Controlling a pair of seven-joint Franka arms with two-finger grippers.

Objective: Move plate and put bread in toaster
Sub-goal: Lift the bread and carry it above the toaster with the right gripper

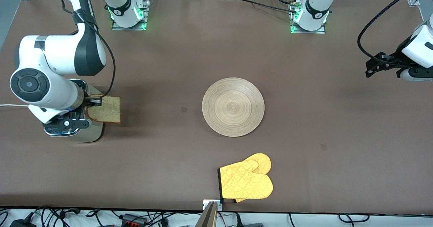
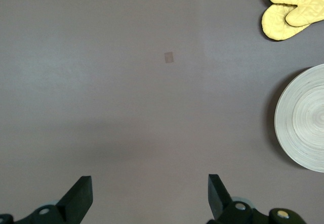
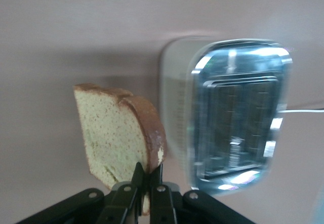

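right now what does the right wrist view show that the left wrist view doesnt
Only the right wrist view shows the bread pinched in the shut right gripper, held in the air beside the toaster, whose chrome top and two slots face the camera.

Only the left wrist view shows the open left gripper over bare table, with part of the plate and the yellow oven mitt at the frame's edge.

Both share only the brown table.

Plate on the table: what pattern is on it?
Fine concentric rings in light tan wood on the plate, clearest in the front view.
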